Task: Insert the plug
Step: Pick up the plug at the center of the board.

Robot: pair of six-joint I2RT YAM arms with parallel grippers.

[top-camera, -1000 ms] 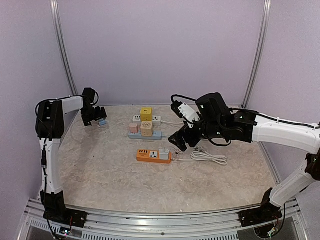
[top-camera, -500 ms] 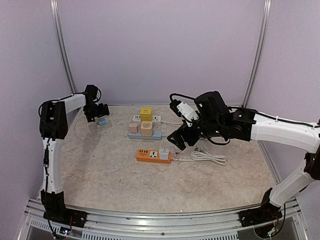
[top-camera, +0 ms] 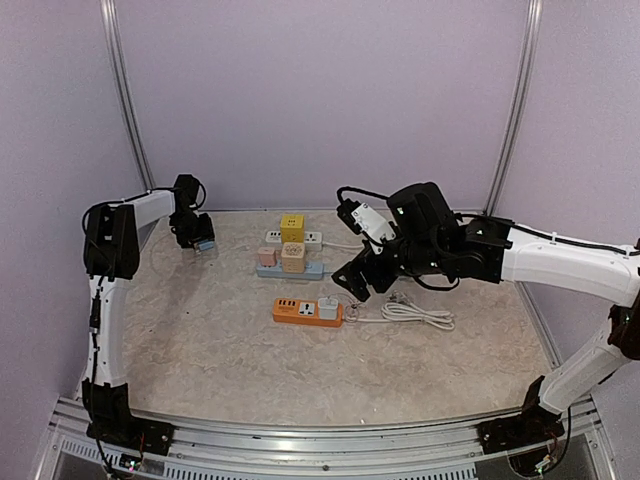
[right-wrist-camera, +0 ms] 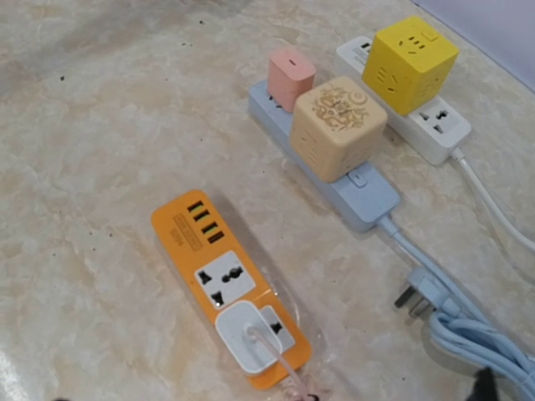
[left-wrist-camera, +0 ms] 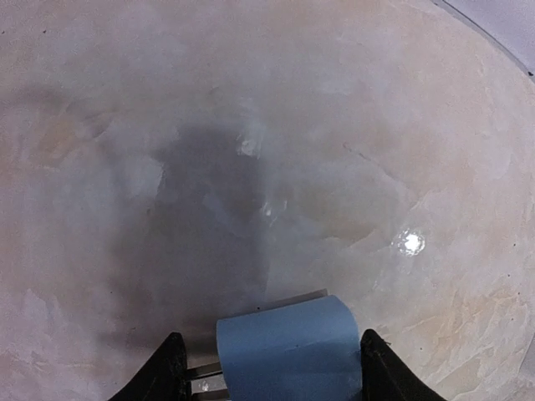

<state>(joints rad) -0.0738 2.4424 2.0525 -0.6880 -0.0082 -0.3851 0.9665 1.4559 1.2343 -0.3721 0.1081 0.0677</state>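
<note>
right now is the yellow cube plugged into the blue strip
No, the yellow cube sits on the white strip, not the blue strip.

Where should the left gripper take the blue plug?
Pinch the blue plug across its plastic body's two sides, from above, as the left gripper straddles it. Its metal prongs show low beside one finger, so probably keep to the plastic.

The marbled beige bench (top-camera: 250, 370) carries an orange power strip (top-camera: 307, 311) nearest the arms, a blue-grey power strip (top-camera: 290, 270) and a white power strip (top-camera: 312, 239) behind it, and a coiled cable (top-camera: 418, 316) to the right.
</note>
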